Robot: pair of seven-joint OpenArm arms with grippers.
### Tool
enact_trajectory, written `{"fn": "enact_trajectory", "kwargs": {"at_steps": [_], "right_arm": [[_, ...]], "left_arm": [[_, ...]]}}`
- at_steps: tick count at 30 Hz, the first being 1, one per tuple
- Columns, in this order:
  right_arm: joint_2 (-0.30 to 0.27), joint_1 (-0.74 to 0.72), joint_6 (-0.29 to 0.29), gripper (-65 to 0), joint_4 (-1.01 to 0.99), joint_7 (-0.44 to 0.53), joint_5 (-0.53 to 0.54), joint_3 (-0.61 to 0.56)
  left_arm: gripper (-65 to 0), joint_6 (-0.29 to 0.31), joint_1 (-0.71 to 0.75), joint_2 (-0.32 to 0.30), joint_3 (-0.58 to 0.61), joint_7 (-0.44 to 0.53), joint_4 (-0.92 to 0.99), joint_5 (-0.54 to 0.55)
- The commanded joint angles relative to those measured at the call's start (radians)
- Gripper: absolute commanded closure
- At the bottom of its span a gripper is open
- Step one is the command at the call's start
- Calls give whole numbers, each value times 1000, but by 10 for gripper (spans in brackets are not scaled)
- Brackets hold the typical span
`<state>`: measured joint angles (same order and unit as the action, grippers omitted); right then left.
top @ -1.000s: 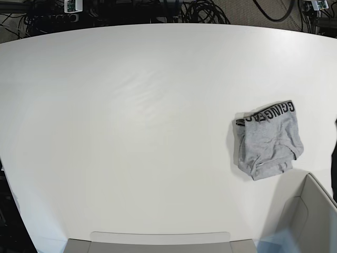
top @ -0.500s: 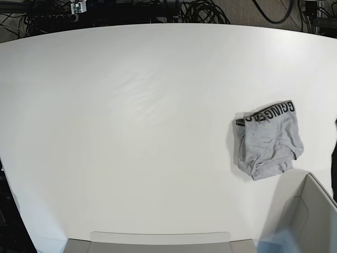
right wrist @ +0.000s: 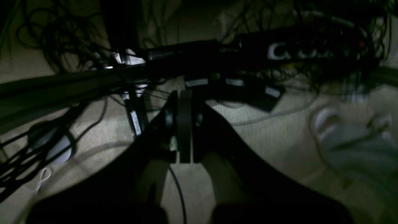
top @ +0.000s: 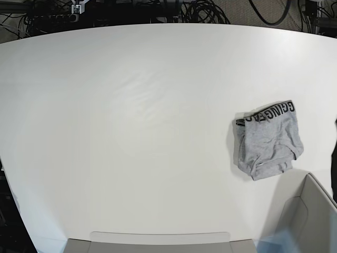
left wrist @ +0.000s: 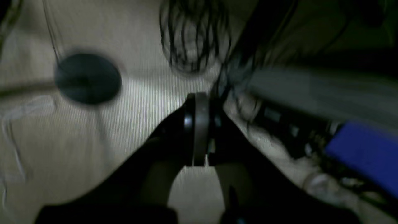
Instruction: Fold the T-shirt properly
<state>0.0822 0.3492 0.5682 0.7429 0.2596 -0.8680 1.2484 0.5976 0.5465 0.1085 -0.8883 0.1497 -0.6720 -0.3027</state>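
Note:
The T-shirt (top: 271,139) lies bunched into a small grey heap on the right side of the white table (top: 131,105), its black lettered band along the far edge. Neither gripper is near it. In the left wrist view my left gripper (left wrist: 200,102) is shut on nothing, hanging over a pale floor with cables. The right wrist view shows my right gripper (right wrist: 185,98) also shut and empty, over a dark tangle of cables and power strips.
A grey bin (top: 310,221) stands at the table's near right corner, close to the T-shirt. A flat grey tray edge (top: 158,240) sits at the near middle. Cables (top: 205,10) run behind the far edge.
The T-shirt has not moved. Small arm parts beyond the table's far corners have shifted slightly.

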Motion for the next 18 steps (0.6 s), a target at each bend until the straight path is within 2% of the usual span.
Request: {"fn": "enact_trajectory", "kwargs": {"at_steps": [1, 3, 5, 7, 11, 14, 15, 18], "right_arm": [[-34, -16, -1, 0, -29, 16, -21, 26], [-72, -57, -9, 0, -112, 16, -73, 72], [-100, -78, -52, 0, -171, 16, -116, 96], [-124, -94, -152, 0, -228, 16, -168, 101], [-180, -126, -380, 0, -354, 16, -280, 100], [-233, -157, -528, 0, -484, 16, -366, 100], [-246, -166, -577, 0, -521, 16, -395, 100], [-261, -189, -730, 0, -576, 16, -494, 100]], "left_arm": [[0, -18, -13, -30, -4, 11, 47, -10], [0, -83, -67, -85, -4, 17, 189, -36], [0, -124, -105, -138, -2, 20, 308, -45], [0, -147, -138, -189, 8, 24, 418, -46], [0, -153, -173, -269, 41, 64, 552, -46], [0, -167, -194, -298, 113, 64, 614, -46], [0, -192, -200, -298, 136, 64, 630, -46], [0, -384, -220, -296, 214, 64, 654, -46]]}}
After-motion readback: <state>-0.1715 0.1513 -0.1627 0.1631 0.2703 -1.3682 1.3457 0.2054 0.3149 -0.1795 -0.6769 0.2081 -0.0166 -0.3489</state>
